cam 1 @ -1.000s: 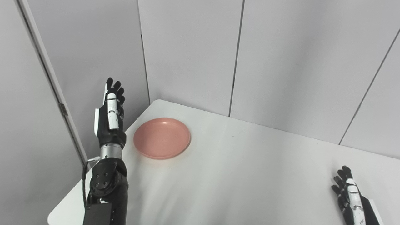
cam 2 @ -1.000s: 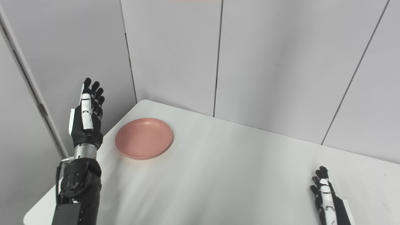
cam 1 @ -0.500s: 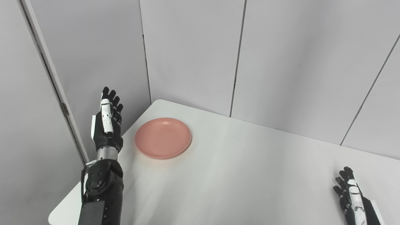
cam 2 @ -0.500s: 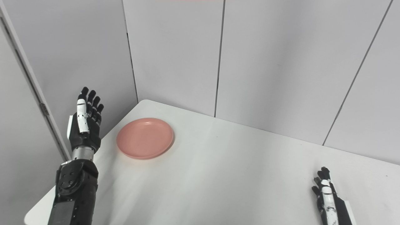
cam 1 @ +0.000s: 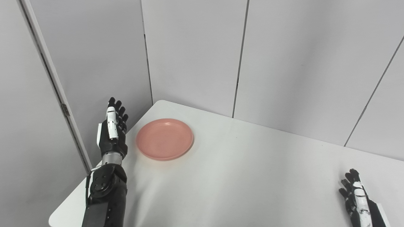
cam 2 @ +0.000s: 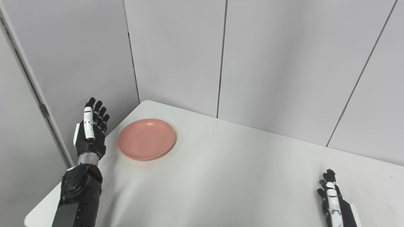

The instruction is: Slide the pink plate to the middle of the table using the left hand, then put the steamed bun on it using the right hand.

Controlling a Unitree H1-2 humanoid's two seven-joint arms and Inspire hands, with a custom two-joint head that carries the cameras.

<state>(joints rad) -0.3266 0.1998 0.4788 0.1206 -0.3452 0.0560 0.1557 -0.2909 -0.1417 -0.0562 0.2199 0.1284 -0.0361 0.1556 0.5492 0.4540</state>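
Pink plate (cam 1: 164,139) lies flat near the far left corner of the table (cam 1: 240,176), well short of the middle. No steamed bun is visible. Left hand (cam 1: 112,130) is upright just beside the plate's left rim, fingers straight and together, holding nothing. Right hand (cam 1: 358,200) rests low at the near right, fingers extended, empty. Step in hand: approach for the slide. Next move calls for contact on the left rim, then a push rightward.
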